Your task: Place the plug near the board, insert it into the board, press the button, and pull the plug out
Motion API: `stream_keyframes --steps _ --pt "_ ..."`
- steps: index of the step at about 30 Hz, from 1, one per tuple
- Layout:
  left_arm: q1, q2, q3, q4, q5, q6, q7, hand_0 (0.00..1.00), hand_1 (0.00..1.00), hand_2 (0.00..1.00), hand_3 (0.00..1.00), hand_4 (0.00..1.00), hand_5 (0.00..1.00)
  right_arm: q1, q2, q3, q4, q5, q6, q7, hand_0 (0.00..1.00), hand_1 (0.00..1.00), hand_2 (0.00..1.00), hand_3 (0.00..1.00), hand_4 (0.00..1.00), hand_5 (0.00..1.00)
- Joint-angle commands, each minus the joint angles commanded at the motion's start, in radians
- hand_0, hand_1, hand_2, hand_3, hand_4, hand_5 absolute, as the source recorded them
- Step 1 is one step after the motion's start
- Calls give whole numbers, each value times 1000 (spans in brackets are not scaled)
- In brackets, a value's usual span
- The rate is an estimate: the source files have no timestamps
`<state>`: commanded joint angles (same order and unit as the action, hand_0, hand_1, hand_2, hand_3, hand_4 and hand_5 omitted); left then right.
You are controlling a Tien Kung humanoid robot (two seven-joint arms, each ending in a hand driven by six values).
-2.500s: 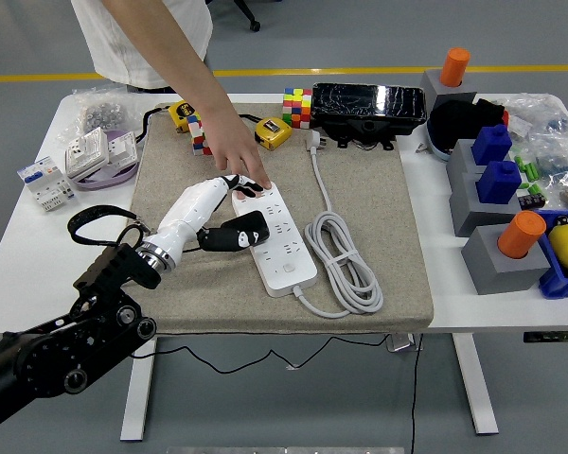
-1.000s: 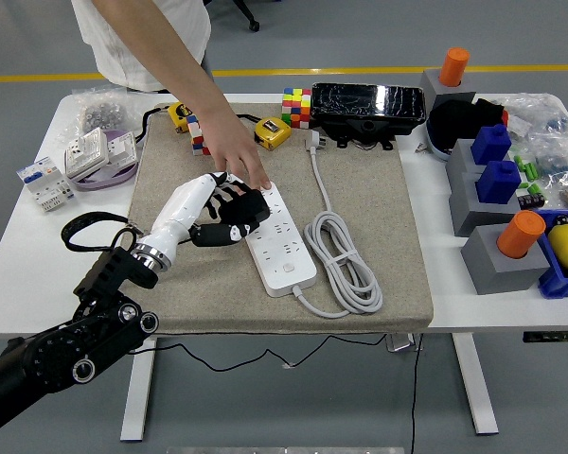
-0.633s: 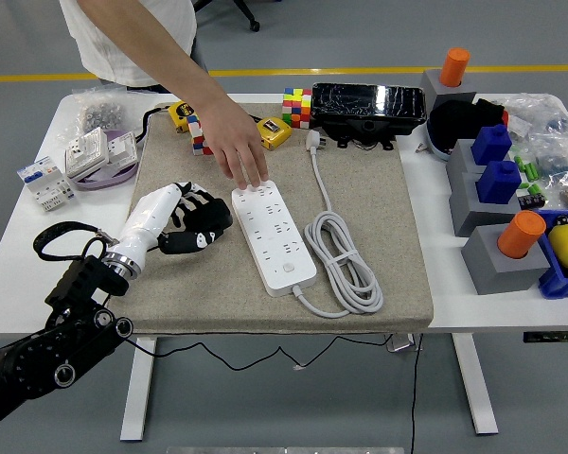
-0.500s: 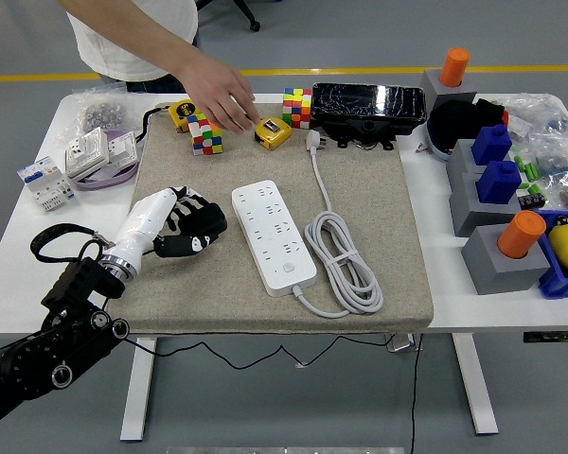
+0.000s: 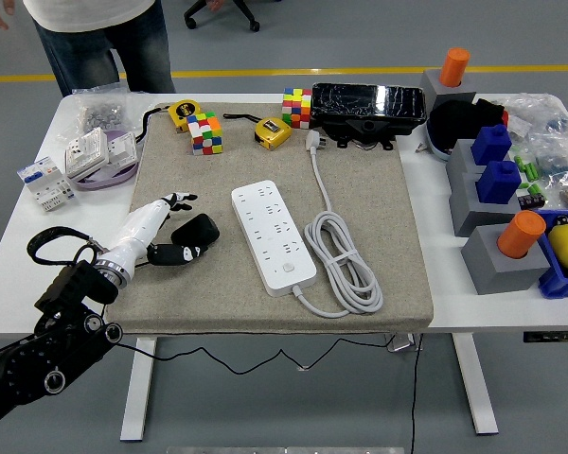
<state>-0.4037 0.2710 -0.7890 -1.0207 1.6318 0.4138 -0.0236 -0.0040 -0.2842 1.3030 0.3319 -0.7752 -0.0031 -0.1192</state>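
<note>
You see white board (image 5: 274, 238) flat on mat, long axis running far-left to near-right, round button near its near end. White plug (image 5: 313, 140) lies unplugged beyond far end, cable (image 5: 344, 263) coiled just right.

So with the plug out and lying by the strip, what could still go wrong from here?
Two risks, as judgements. The black plug lies loose on the mat right beside the left robot hand, whose fingers are spread; a careless withdrawal could knock it. The power strip is unheld now, and its coiled white cable lies close beside it, so any further push could slide the strip or snag the coil.
</note>
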Motion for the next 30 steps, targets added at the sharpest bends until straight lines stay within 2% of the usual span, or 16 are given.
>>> stream_keyframes --steps 2,3,8,9,19,24,30 --pt "9 4 -17 -13 -35 23 -31 681 798 820 881 919 237 1 1 2 0 -1 0 0 536 624 612 549 884 410" --pt "14 6 -26 -20 -56 32 -46 621 763 772 855 913 279 1 2 3 0 -1 0 0 537 625 612 549 884 410" --pt "30 15 -68 -42 -193 61 -123 621 763 772 855 913 279 3 3 5 -2 -2 0 0 537 625 612 549 884 410" --pt "33 16 -78 -45 -206 62 -130 596 715 725 824 877 277 4 2 5 -1 -3 0 0 536 626 612 549 884 410" --pt "33 28 -123 -68 -256 57 -172 595 706 713 815 865 273 21 -10 -2 2 -5 0 1 537 626 612 549 884 410" --pt "15 36 -132 -85 -288 53 -199 594 698 710 810 849 272 38 -23 -15 10 -7 0 1 535 626 612 550 885 410" --pt "-10 52 -145 -115 -300 48 -200 593 698 705 807 838 265 59 -40 -14 34 -19 -2 1 537 626 612 550 886 411"
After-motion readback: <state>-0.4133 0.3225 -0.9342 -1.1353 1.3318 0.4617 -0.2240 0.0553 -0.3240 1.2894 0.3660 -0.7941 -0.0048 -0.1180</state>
